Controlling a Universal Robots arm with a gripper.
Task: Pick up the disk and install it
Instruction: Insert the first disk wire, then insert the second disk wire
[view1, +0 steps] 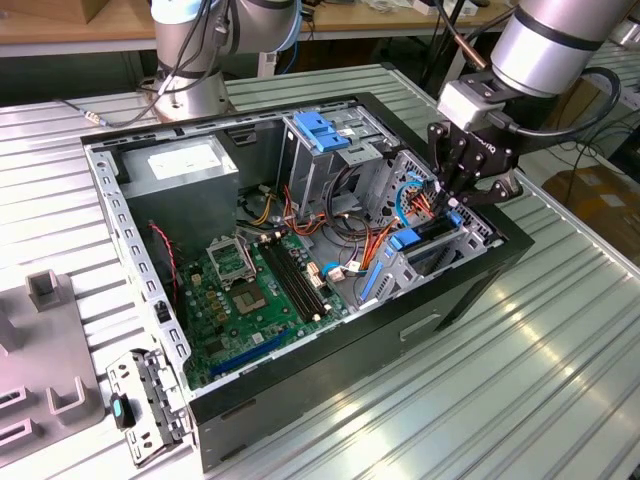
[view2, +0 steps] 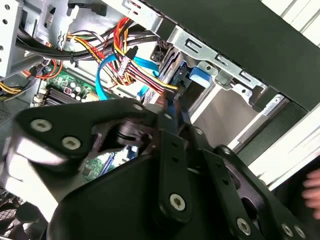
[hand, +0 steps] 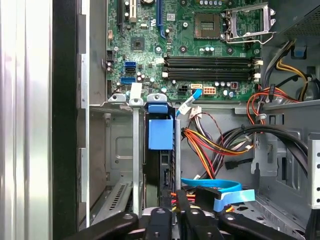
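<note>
Disk (hand: 161, 145) sits upright in PC case (view1: 330, 370) bay, ~3 o'clock of motherboard (view1: 250, 295); gripper (view1: 458, 205) jaws are closing at its rear edge.

- ribbed metal table (view1: 520, 390), fills most of the exterior view
- open black PC case (view1: 330, 370) lying on its side, centre of frame
- grey fixture plate (view1: 45, 370) at lower left edge
- small metal bracket (view1: 140, 405) beside the case's lower-left corner
- second arm's base (view1: 190, 95) at top, left of centre
</note>
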